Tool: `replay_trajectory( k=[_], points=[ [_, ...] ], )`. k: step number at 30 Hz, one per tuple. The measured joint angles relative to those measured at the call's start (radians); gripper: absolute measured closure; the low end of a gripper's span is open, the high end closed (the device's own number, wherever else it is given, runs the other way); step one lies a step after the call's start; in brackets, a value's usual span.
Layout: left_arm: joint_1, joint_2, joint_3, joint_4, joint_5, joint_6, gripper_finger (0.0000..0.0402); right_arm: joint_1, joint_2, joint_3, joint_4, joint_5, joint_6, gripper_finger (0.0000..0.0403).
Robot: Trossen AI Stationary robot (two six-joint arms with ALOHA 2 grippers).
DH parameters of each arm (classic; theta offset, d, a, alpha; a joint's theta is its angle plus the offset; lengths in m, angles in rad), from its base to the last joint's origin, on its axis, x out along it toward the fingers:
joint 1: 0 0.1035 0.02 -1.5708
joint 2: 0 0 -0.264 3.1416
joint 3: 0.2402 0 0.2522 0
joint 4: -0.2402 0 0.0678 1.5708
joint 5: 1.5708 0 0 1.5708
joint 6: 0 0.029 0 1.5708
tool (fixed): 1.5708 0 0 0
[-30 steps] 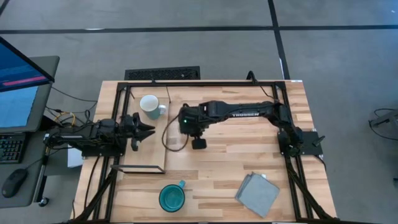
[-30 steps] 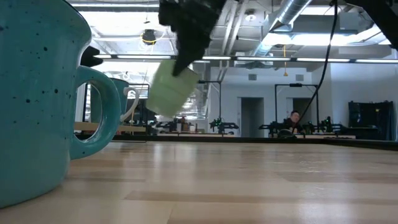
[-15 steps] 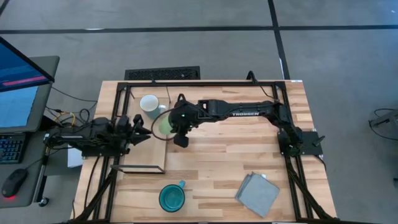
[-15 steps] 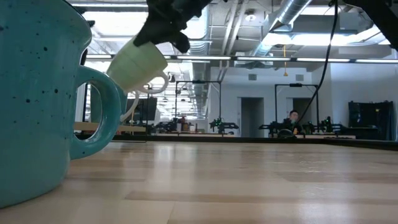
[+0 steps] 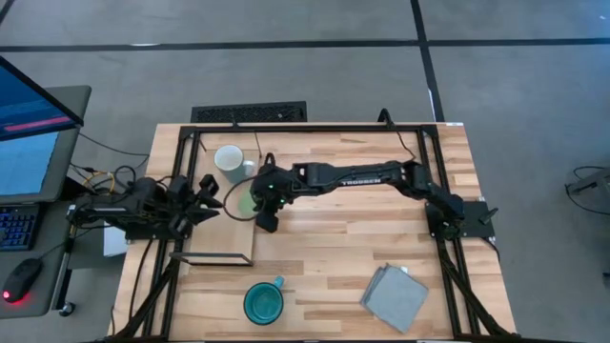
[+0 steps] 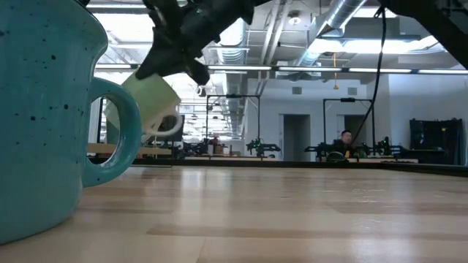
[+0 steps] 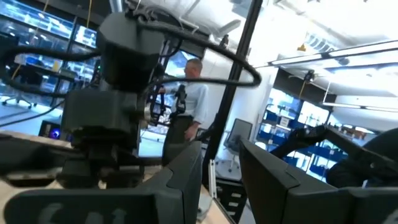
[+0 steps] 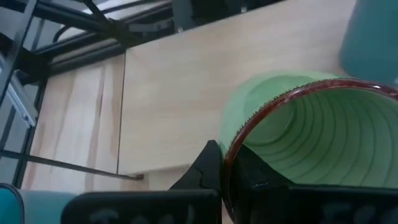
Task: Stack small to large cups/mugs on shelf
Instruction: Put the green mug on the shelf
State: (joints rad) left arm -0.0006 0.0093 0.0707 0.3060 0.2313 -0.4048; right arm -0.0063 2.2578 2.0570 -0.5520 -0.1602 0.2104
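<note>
On the planked table (image 5: 381,238), the shelf (image 5: 224,229) at nine o'clock is now overhung by the right gripper (image 5: 259,195), shifted further left and pinching the tilted light-green mug (image 5: 246,195) by its rim, while the left gripper (image 5: 208,195), slightly parted, has drawn back.

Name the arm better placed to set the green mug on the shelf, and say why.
Right. The right gripper already pinches the green mug by its rim, over the shelf edge. The left gripper holds nothing, beside the shelf.
</note>
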Motion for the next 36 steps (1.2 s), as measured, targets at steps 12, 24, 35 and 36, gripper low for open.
replay_trajectory(
  k=[12, 24, 35, 36],
  points=[
    [0.0, -0.005, 0.001, -0.02, 0.0, 0.0, 0.0303, -0.002, 0.055, 0.102, -0.062, 0.022, -0.055, 0.0382],
    [0.0, -0.005, 0.001, -0.034, 0.0, 0.003, 0.0303, -0.044, 0.035, 0.232, -0.493, 0.154, -0.058, 0.0382],
    [0.0, -0.005, 0.001, -0.05, 0.0, 0.003, 0.0303, -0.042, 0.037, 0.213, -0.647, 0.136, 0.052, 0.0382],
    [0.0, -0.005, 0.001, -0.056, -0.001, 0.003, 0.0303, -0.041, 0.038, 0.212, -0.653, 0.134, 0.057, 0.0382]
  ],
)
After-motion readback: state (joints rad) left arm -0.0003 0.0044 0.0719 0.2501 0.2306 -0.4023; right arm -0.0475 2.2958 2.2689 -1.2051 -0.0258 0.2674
